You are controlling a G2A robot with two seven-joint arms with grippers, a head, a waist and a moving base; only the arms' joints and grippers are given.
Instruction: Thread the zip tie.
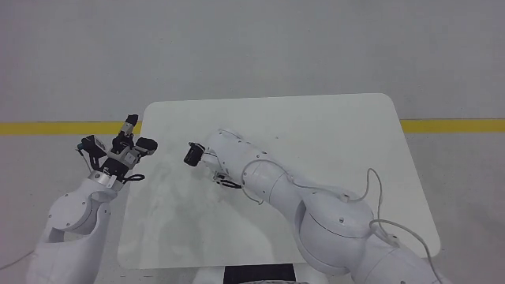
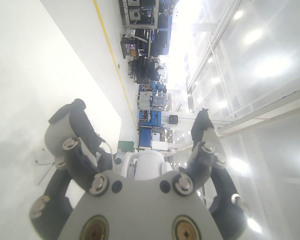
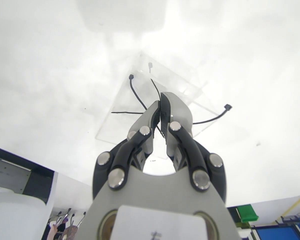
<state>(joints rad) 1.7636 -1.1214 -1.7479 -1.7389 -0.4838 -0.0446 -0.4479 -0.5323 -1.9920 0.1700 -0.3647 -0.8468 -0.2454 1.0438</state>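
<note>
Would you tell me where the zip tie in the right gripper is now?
In the right wrist view, the black zip tie is pinched in the shut right gripper, above the clear plate where other zip ties lie.

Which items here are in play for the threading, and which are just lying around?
In play: right pincer, shut on gripped zip tie; left pincer, open.
Lying about: loose zip tie; second loose zip tie; clear plate under them; table.

The right gripper (image 3: 160, 112) hides the middle of the zip tie (image 3: 155, 88) it pinches, and part of the clear plate (image 3: 115, 126). On the table (image 2: 27, 76), thin dark lines (image 2: 45, 163) are too blurry to name.
</note>
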